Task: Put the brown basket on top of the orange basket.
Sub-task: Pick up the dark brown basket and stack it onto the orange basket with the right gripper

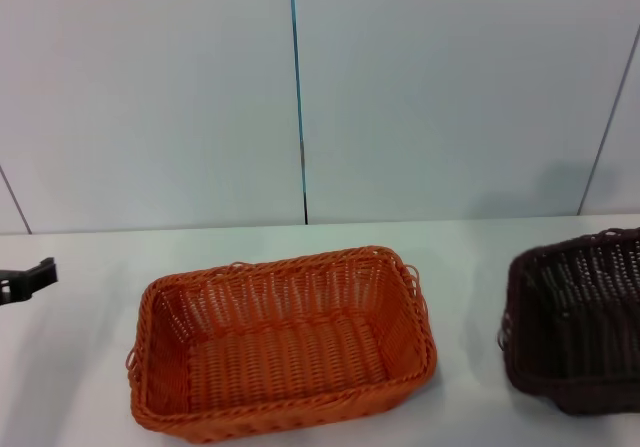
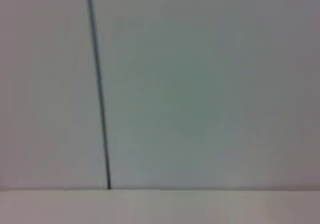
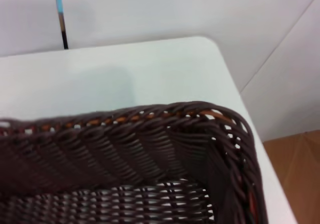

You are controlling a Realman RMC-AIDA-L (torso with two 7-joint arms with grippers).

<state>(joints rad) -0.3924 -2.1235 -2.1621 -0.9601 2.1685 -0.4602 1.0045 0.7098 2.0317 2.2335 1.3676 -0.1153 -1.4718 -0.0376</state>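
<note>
Clearly the two baskets are well apart over the white table (image 1: 90,367): the orange basket (image 1: 282,339) rests upright and empty in the middle of the head view, and the brown basket (image 1: 580,317) is off to the robot's right, partly cut by the picture's edge. The right wrist view looks down close onto the brown basket's braided rim (image 3: 150,115) and one of its corners, near the table's rounded corner, so that arm seems to be right at it; the right gripper itself does not show, and whether it has a hold on anything cannot be told. The left gripper (image 1: 28,280) is only a dark tip at the far left edge, well clear of both baskets, its opening impossible to judge. The step in hand looks like lifting the brown basket by its rim. A grip on a long side wall, near its middle, should keep the basket level when lifted, then carry it across and lower it squarely into the orange one, long sides aligned.
</note>
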